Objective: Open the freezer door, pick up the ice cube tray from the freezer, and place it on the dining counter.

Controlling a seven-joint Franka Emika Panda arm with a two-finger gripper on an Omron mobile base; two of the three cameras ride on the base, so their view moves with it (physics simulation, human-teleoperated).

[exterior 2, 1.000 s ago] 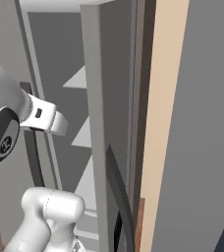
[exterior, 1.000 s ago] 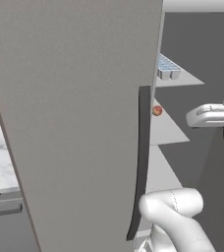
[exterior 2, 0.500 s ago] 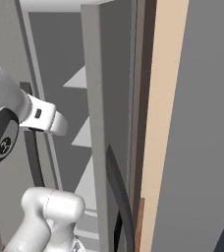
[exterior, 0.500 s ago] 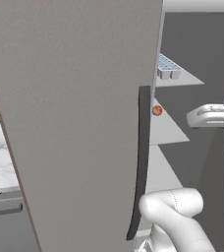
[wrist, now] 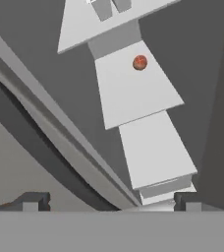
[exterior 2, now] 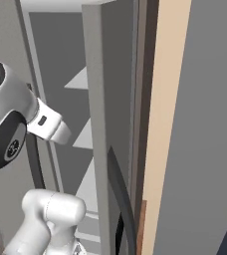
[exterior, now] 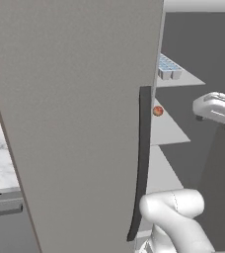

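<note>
The white arm [exterior: 214, 107] has slid a tiny bit to the right. Nothing else has moved.

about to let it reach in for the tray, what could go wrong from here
The tall matte-grey freezer door stands open close beside the arm; a wide swing could knock it. The pale blue-white ice cube tray sits at its shelf's front edge, so a clumsy approach may push it off. The small round red-orange item on the shelf below could be bumped.

A glossy white arm [exterior 2: 46, 219] is showing rounded segments, a dark joint cap [exterior 2: 6, 144] and small dark finger tips [wrist: 33, 201].
</note>
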